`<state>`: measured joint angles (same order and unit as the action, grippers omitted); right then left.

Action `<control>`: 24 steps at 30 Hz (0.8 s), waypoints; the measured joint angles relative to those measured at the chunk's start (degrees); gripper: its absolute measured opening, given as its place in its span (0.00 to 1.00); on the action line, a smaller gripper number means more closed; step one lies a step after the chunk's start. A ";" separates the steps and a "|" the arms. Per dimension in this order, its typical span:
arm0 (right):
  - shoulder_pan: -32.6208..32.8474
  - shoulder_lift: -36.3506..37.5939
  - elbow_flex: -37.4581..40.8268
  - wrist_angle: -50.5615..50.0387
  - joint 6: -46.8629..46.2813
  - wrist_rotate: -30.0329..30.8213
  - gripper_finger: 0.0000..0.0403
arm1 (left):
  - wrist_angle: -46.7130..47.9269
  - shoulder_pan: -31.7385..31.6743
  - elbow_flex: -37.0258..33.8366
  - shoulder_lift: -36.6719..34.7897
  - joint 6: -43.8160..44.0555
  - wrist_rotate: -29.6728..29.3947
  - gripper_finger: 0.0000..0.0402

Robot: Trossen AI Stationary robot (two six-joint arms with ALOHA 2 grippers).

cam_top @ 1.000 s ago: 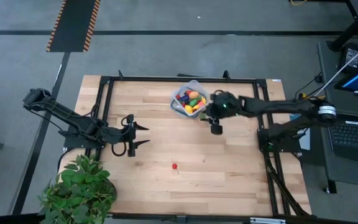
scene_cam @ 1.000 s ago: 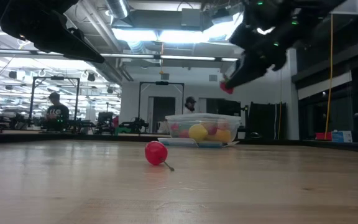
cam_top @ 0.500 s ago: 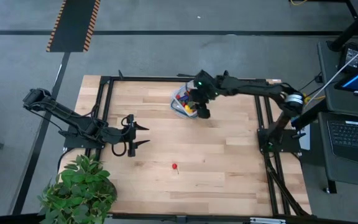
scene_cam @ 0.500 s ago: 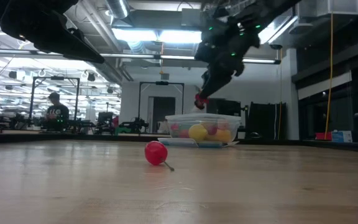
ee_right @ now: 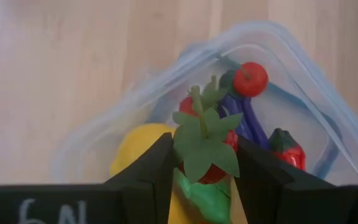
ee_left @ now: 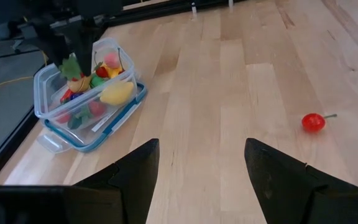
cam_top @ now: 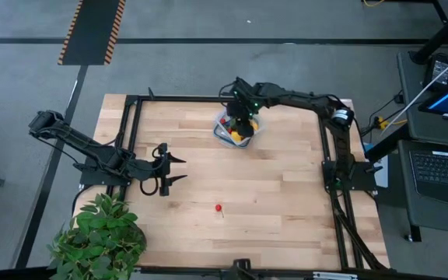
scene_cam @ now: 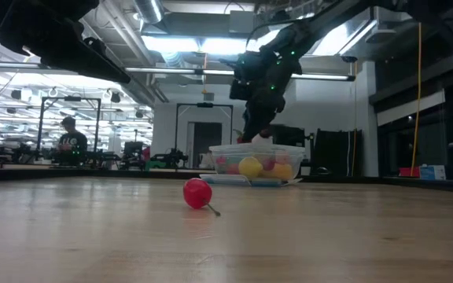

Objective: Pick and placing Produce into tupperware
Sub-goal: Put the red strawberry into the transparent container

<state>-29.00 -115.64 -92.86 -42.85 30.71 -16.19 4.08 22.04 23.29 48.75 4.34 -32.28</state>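
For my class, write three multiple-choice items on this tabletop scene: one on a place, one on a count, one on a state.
1. Where is the right gripper?
A. above the clear bluish plastic tupperware
B. beside the green potted plant
C. off the table

2. How many produce pieces lie loose on the wooden table?
A. none
B. one
C. four

3. What does the right gripper hold?
A. nothing
B. a yellow lemon
C. a red strawberry with green leaves

Answers: 1 A, the high view shows it there. 2 B, only the small red cherry. 3 C, the right wrist view shows it gripped.

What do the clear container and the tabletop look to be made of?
Clear bluish container with rounded corners: seemingly thin glossy plastic; the toy produce shows through its walls. Pale wooden tabletop: apparently jointed wood planks with a smooth satin finish; grain and seams are visible.
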 joint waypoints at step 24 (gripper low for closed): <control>-0.63 -3.29 -0.59 -0.68 -1.35 0.46 0.34 | 0.24 0.00 0.00 0.00 0.00 -0.01 0.57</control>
<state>-29.63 -118.93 -93.45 -43.53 29.37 -15.73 4.32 22.04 23.29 48.75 4.34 -32.29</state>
